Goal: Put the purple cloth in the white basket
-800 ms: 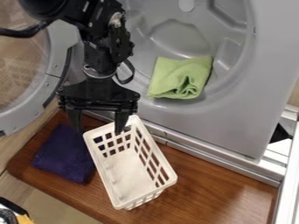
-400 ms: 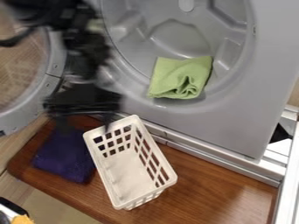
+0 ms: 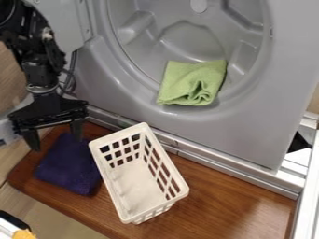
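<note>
My gripper (image 3: 56, 139) hangs at the left, fingers spread wide with nothing between them. It stands over the upper left part of the purple cloth (image 3: 70, 165), which lies folded on the wooden board. One fingertip is near the cloth's top edge, the other off to its left; whether either touches is unclear. The white basket (image 3: 132, 186) stands upright on the board just right of the cloth, and no cloth shows inside it.
A green cloth (image 3: 192, 84) lies in the grey drum opening (image 3: 181, 42) above the basket. A metal rail (image 3: 218, 161) borders the wooden board (image 3: 224, 200). A white and orange object (image 3: 24, 234) sits at the lower left corner.
The arm and gripper have moved left, from above the basket's upper left corner to the cloth's upper left side. Both cloths and the basket have stayed put.
</note>
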`<state>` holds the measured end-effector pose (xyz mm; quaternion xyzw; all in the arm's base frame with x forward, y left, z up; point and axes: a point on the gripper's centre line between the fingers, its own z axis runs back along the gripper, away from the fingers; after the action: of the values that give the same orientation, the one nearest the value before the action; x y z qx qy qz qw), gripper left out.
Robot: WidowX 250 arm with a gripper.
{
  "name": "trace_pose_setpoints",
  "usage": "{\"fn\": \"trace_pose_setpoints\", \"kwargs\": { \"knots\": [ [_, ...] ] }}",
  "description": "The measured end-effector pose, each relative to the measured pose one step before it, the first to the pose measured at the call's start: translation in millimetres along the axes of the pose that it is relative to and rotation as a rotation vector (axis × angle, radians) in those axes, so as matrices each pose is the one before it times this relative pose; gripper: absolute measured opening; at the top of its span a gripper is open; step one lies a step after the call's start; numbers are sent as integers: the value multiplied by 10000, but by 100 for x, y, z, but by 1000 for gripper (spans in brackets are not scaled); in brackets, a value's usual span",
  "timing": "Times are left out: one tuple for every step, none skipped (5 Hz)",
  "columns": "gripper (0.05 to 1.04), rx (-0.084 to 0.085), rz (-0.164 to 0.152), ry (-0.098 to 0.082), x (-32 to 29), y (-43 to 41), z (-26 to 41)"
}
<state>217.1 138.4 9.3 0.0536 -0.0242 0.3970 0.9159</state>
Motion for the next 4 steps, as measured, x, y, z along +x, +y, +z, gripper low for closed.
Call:
{"fn": "trace_pose_setpoints", "kwargs": {
  "knots": [
    [999, 38, 79, 6, 539, 50, -1124],
    [999, 165, -324, -775, -172, -702, -1092],
    [995, 91, -185, 413, -1820, -808, -2773],
    [1000, 44, -33, -151, -399, -320, -217]
  ]
}}
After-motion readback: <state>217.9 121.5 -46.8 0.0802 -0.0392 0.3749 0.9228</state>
